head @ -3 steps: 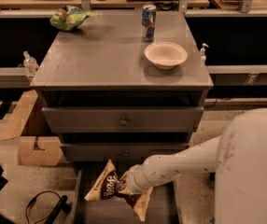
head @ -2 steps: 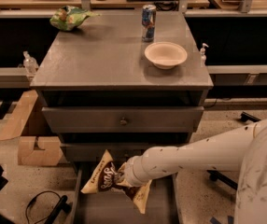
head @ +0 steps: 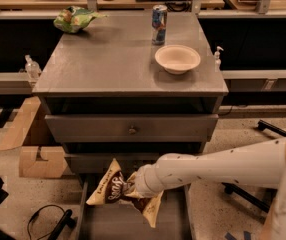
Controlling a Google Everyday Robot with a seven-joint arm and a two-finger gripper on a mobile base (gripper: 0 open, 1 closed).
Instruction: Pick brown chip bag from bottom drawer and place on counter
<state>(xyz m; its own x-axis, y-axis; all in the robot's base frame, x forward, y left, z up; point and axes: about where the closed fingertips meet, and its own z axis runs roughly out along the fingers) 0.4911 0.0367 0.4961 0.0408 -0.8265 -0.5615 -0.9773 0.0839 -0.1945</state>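
Brown chip bag [head: 107, 190] hangs above bottom drawer [head: 115, 226], end effector [head: 132, 186] clamped on its middle; slick film could slip, or snag middle drawer [head: 95, 162].

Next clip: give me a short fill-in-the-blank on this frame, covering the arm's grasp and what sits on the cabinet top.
1. The end effector holds the brown chip bag above the open ______ drawer.
2. On the counter, the can stands just behind the white ______.
3. The snack bag at the counter's far left corner is ______.

Missing words: bottom; bowl; green.
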